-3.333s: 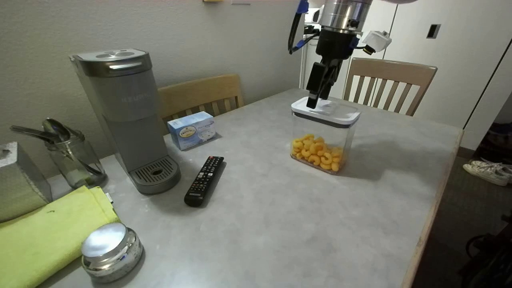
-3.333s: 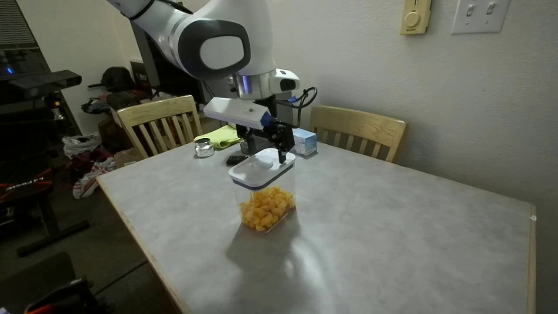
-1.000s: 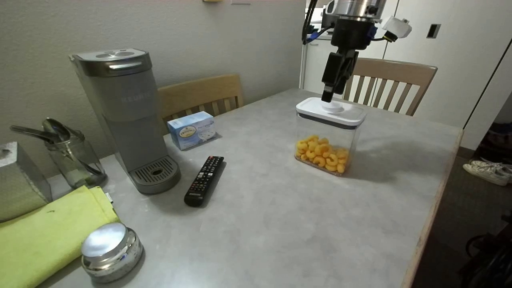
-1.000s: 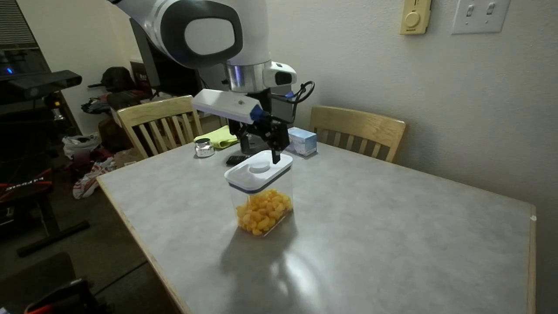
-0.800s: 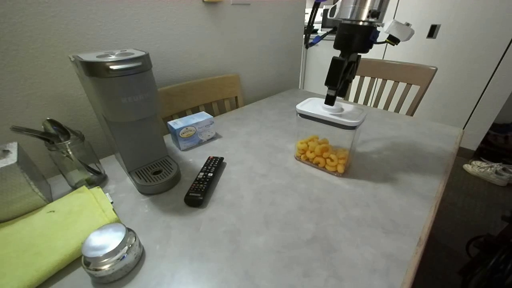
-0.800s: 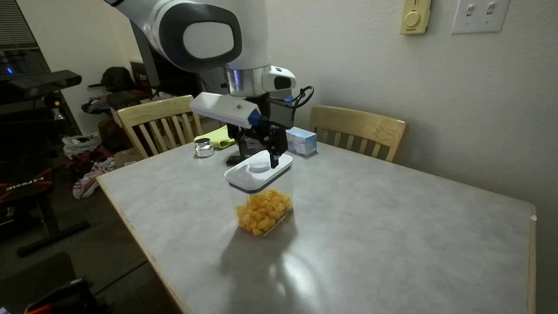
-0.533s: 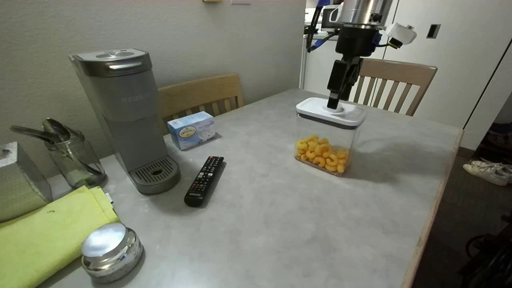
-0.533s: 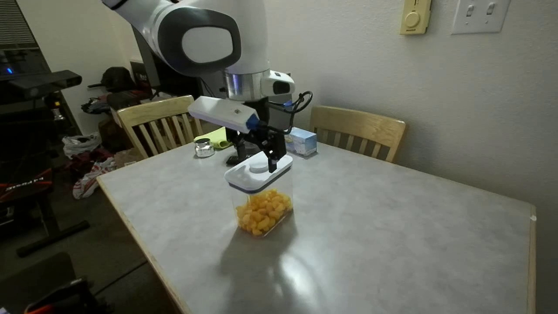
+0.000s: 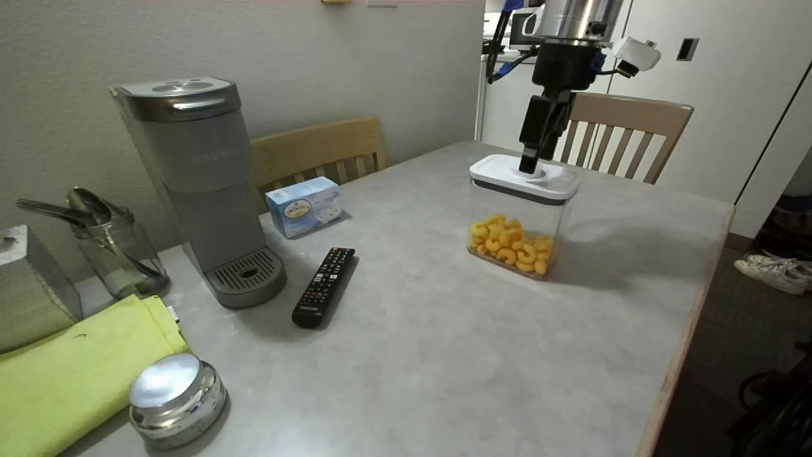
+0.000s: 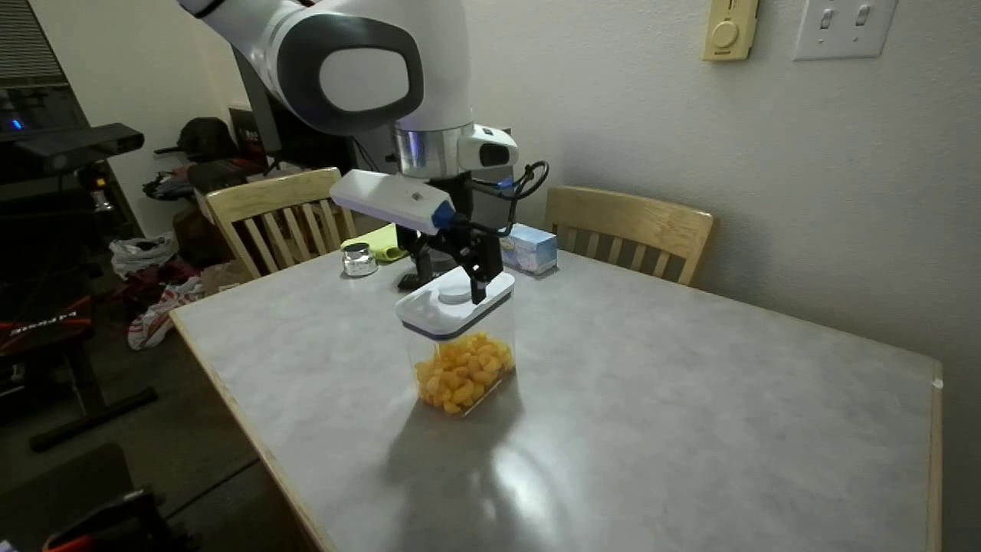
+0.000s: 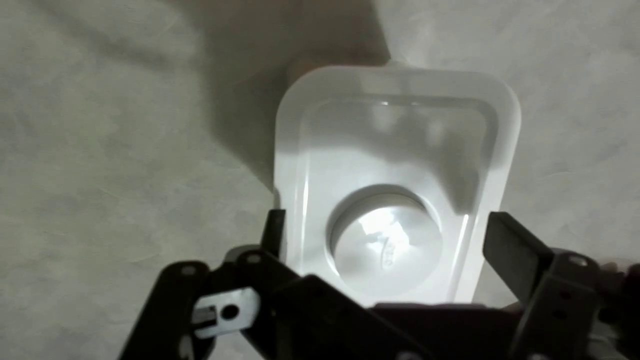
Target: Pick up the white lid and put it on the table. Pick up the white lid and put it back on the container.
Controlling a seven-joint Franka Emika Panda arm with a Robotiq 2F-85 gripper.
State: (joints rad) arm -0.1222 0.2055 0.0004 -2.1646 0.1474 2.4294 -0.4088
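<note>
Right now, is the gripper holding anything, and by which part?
Nothing: the gripper is open, with gaps between its fingers and the knob on the lid.

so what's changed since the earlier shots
Since 3.3 s ago, the container and its white lid have shifted slightly right in an exterior view. The gripper has also moved right there and, in the last second, come down toward the lid, jaws apart either side of the round knob. Nothing was visibly taken hold of or let go. The coffee maker, remote and blue box stayed put.
</note>
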